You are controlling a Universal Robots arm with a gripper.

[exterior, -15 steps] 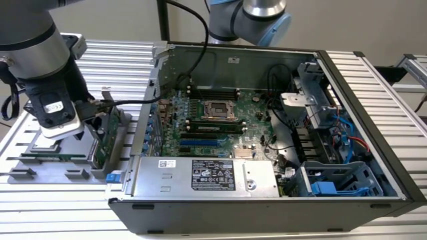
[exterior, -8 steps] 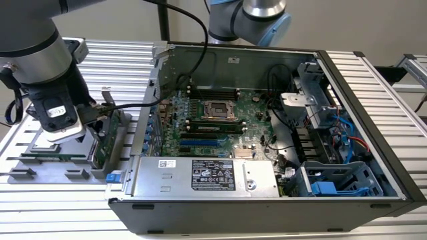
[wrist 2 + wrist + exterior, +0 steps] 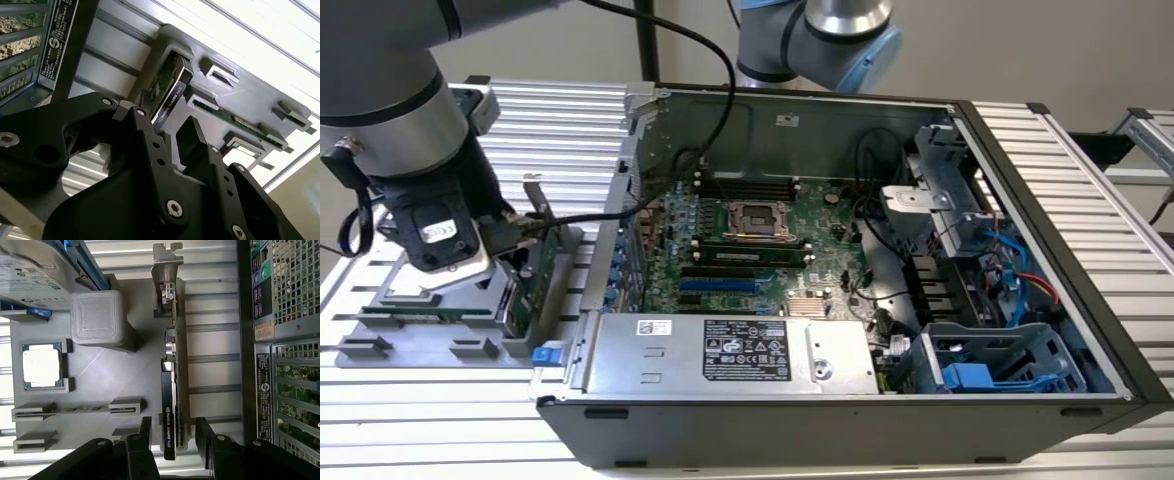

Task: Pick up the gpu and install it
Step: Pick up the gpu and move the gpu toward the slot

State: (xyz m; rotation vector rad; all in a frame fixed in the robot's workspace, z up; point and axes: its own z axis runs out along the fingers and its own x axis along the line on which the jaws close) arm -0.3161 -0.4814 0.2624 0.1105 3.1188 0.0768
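gpu (image 3: 176, 365): stood on edge in tray (image 3: 100, 382), not yet lifted; gripper (image 3: 174, 422) spread open astride it, nothing grasped; pick-up and installation in case (image 3: 854, 440) judged outstanding

arm (image 3: 394, 110) low, tool (image 3: 174, 426) downward, fingers (image 3: 206, 435) wide apart

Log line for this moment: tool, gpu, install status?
tool: open, straddling gpu | gpu: standing on edge in gray holder, not gripped | install: not done, gpu outside computer case
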